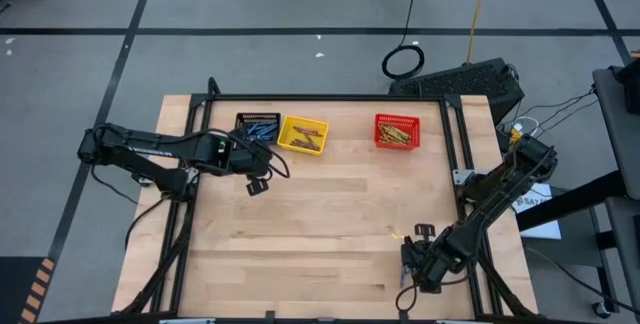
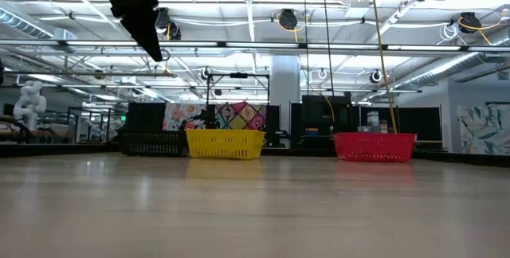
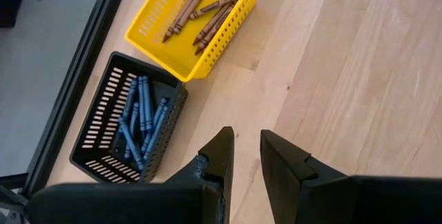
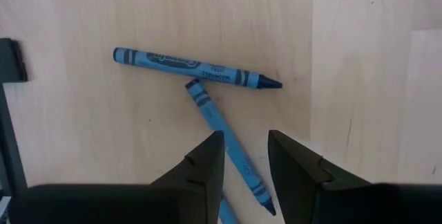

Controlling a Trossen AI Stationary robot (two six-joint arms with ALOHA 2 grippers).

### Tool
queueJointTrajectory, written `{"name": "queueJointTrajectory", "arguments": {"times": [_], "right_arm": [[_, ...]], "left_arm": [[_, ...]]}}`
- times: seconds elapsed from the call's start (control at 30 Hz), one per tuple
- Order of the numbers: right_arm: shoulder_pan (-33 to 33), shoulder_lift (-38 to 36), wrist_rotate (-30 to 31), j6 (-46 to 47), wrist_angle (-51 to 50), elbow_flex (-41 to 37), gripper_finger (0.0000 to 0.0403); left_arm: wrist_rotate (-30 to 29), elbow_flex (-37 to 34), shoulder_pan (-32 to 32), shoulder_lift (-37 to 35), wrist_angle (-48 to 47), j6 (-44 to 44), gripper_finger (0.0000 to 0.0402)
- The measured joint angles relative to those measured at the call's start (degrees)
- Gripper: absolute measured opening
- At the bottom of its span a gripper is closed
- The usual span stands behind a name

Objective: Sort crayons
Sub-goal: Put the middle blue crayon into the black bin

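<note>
While the right pincer (image 4: 245, 156) hangs released just above three blue crayons (image 4: 197, 68) lying loose on the wooden surface (image 1: 320, 234), one crayon running between its fingers, the left pincer (image 3: 246, 151) hovers empty, fingers parted, beside the black basket (image 3: 103, 110) of blue crayons. Brown crayons (image 3: 207, 13) lie in the yellow basket (image 3: 155, 27); the red basket (image 1: 397, 131) holds yellowish ones.

Three blue crayons (image 4: 197, 68) lay flat on bare wood, two touching in a T, more blue crayons (image 3: 141, 119) piled in the black basket (image 3: 97, 117), brown ones (image 3: 204, 11) in the yellow basket (image 3: 155, 16), yellowish ones (image 1: 397, 137) in the red basket (image 1: 381, 124).
</note>
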Motion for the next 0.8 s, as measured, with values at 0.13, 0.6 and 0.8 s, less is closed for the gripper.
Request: {"name": "queueJointTrajectory", "arguments": {"times": [0.13, 0.6, 0.8], "right_arm": [[0.3, 0.0, -1.6, 0.2, -1.6, 0.0, 0.0100], [2.2, 1.7, -1.2, 0.0, -4.9, 0.0, 0.0100], [2.2, 4.6, -3.0, -0.6, -3.4, 0.2, 0.0100]], "left_arm": [[0.0, 0.0, 0.0, 0.0, 0.0, 0.0, 0.0070], [0.0, 0.0, 0.0, 0.0, 1.4, 0.0, 0.0070], [0.0, 0.0, 0.0, 0.0, 1.8, 0.1, 0.0070]]}}
